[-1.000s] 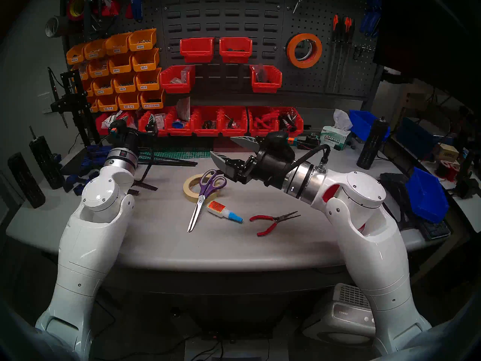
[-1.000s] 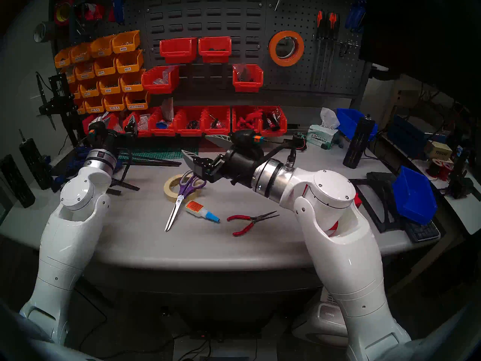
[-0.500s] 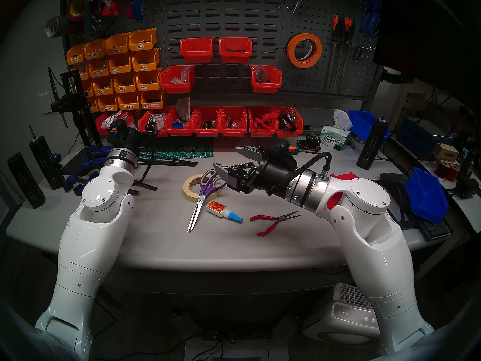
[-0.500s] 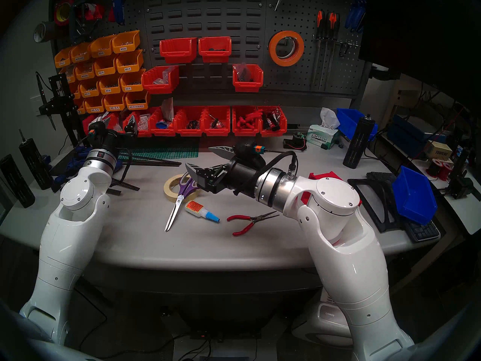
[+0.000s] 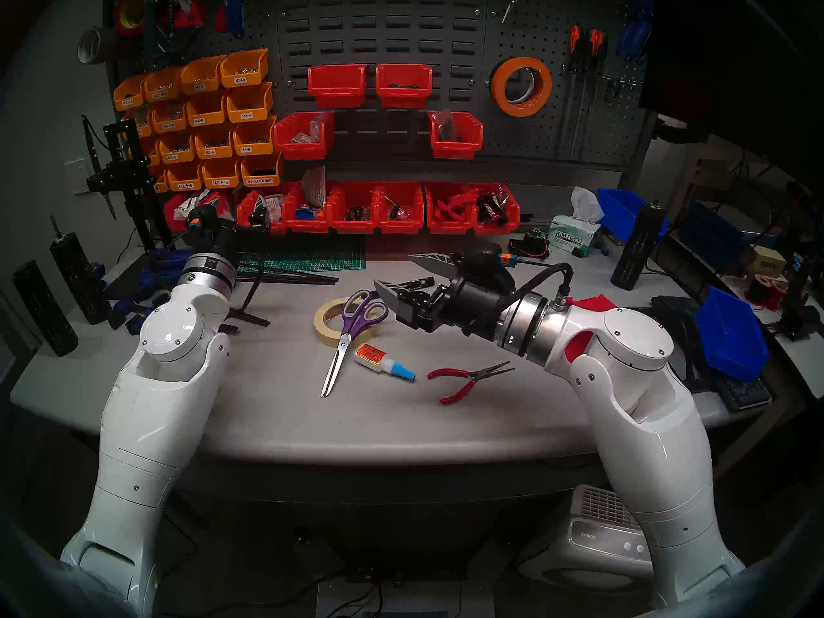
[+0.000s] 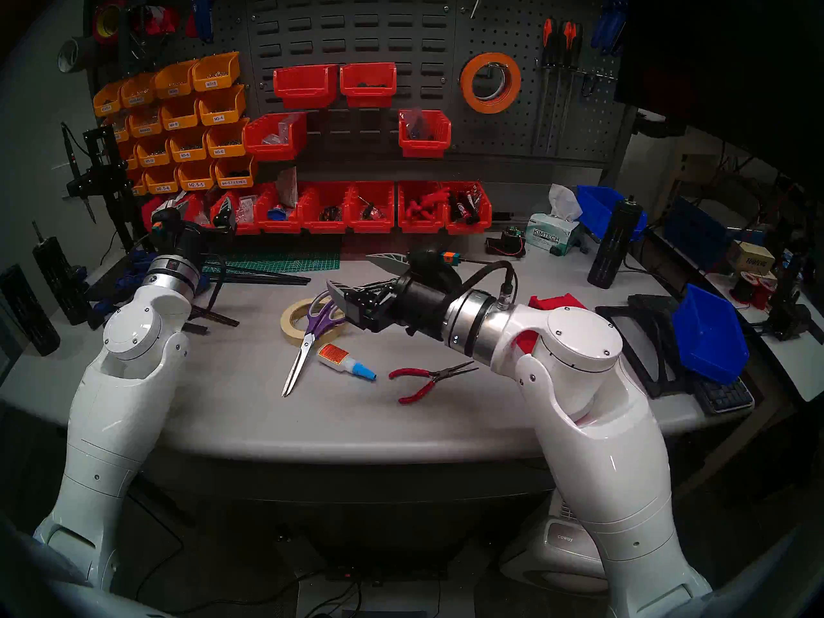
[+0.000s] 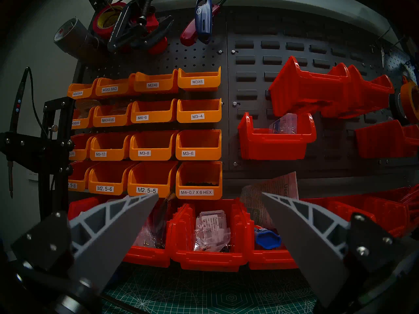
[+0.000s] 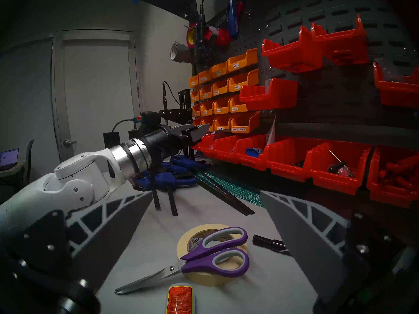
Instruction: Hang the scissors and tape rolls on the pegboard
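Both handle loops of the scissors (image 8: 223,252) should be straddled squarely; right end effector (image 8: 206,218) spread, empty, above cream tape roll (image 8: 195,240).

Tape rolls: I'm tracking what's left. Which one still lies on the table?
The cream masking tape roll, lying flat under the purple scissors' handles; the orange roll hangs on the pegboard.

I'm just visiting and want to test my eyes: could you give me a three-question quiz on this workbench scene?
1. True or false: the scissors lie partly on the cream tape roll.
2. Which roll hangs on the pegboard? A) black B) orange C) cream
3. Fill in: the right gripper holds ____.

Key: 1 true. 2 B, the orange tape roll. 3 nothing; it is open.
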